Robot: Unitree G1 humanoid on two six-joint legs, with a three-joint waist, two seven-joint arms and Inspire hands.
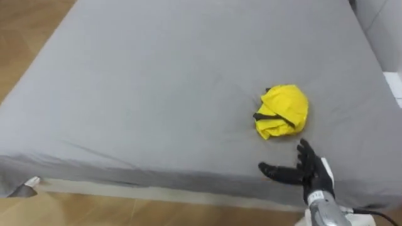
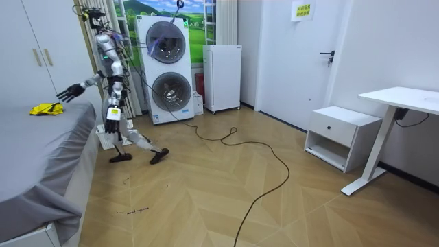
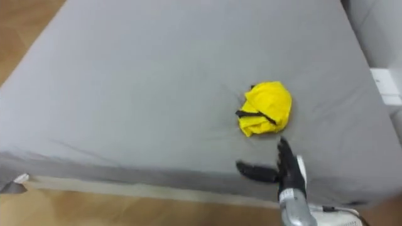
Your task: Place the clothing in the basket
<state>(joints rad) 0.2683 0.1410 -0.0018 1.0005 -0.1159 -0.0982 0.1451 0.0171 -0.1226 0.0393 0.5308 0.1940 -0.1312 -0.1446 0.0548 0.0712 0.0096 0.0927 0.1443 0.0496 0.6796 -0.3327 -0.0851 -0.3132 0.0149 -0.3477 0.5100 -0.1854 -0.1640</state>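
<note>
One right hand point(image 1: 312, 173) spread near yellow garment point(image 1: 282, 112).

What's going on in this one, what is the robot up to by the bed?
The robot stands at the edge of a grey bed and leans toward it. Its right hand reaches out over the mattress, fingers open and spread, just short of a crumpled yellow garment with a dark strap. The hand holds nothing, and the garment lies on the sheet, not yet picked up.
</note>
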